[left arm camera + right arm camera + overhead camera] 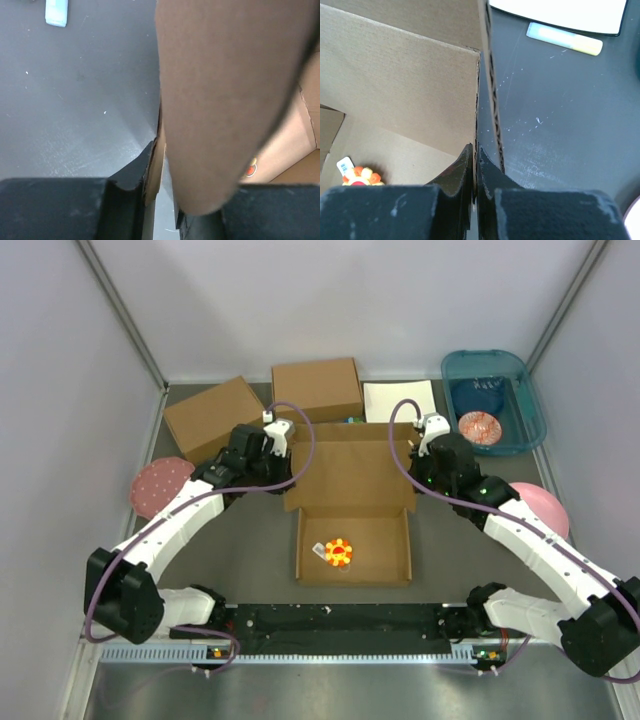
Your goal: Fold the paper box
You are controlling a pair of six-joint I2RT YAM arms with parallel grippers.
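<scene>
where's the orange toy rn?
Top view, mid-table: the orange toy lies inside the paper box, on the open tray's floor slightly left of centre, on the near side of the box's big panel.

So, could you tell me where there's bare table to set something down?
Bare table lies between the paper box and the left arm, and between it and the right arm. The back row is crowded: two cardboard boxes, white sheet, blue bin.
</scene>
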